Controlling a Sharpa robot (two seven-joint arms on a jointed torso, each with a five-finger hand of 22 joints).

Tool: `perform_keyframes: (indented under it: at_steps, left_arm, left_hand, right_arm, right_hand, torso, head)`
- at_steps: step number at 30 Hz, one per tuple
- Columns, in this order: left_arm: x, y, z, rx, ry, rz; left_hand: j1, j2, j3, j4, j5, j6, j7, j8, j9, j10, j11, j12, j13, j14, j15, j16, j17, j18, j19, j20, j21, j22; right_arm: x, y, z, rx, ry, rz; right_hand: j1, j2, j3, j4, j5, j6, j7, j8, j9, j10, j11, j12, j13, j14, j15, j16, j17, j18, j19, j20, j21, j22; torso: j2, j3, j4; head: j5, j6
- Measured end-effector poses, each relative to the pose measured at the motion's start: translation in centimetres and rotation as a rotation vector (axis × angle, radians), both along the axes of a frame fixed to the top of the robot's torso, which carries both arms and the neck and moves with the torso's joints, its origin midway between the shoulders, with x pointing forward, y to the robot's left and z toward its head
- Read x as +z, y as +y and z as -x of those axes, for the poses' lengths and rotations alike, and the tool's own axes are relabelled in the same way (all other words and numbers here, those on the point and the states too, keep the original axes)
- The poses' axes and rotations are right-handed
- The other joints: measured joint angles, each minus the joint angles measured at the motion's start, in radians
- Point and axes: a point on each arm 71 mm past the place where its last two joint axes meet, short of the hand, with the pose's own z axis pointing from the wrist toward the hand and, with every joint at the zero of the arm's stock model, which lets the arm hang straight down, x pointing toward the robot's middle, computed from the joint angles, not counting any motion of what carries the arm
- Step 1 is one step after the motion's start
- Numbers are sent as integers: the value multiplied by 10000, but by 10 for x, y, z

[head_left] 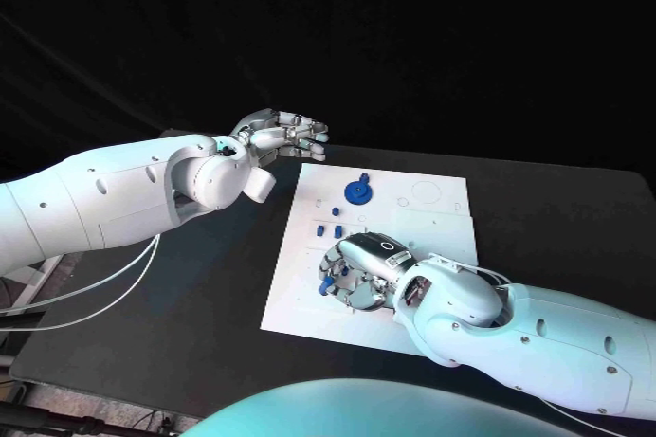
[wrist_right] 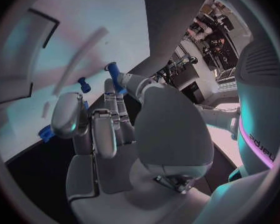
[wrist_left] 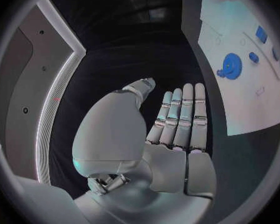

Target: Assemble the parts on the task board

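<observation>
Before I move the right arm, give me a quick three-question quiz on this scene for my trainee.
1. True or false: the left hand rests on the task board.
2. Where is the blue disc? A: on the board's far part. B: on the bare table. C: in the left hand.
3. Which hand is over the board with a small blue part pinched in its fingers?

Key
1. False: it is off the board, fingers apart, holding nothing.
2. A.
3. The right hand.
</observation>
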Motion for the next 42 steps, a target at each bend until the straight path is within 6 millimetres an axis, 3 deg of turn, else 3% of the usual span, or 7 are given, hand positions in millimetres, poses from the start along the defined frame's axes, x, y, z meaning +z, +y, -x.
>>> perform_keyframes:
  at_steps: [23, 40, 42]
  left_arm:
    - [0, 0, 0, -14, 44, -17]
    - [-1, -1, 0, -96, 104, -21]
    - [-1, -1, 0, -99, 108, -22]
  left_hand:
    - [0, 0, -1, 1, 0, 0, 0, 0, 7, -37, 37, 0, 0, 0, 0, -38, 2, -1, 0, 0, 0, -13]
    - [-41, 41, -27, 28, 0, 0, 0, 0, 5, -36, 36, 37, -1, -38, 37, -38, 7, -1, 0, 0, 0, -23]
    - [-41, 41, -27, 28, 0, 0, 0, 0, 5, -36, 36, 37, -1, -37, 37, -38, 10, 0, 0, 0, 0, -22]
  right_arm:
    - [-1, -2, 1, 40, -119, 242]
    - [-1, -3, 1, -55, -145, 330]
    - [-1, -2, 1, -43, -140, 340]
  right_hand:
    - [0, -1, 43, -68, 36, -2, -34, 10, 131, 0, 0, -4, 6, 0, 0, 0, -13, 0, 0, 0, 0, -3]
    - [0, -2, 41, -69, 37, -53, -49, -18, 143, 0, 0, -41, 8, 0, 0, 0, -13, 0, 1, 1, 0, -4]
    - [-138, -135, 68, -95, 37, -104, 2, -19, 215, -4, 5, -103, 9, 0, 0, 0, -13, 0, 1, 1, 0, -4]
  torso:
    - [-9, 7, -8]
    - [-6, 0, -2]
    - [-6, -3, -4]
  head:
    - [-15, 12]
    - [-40, 86]
    - [-35, 81]
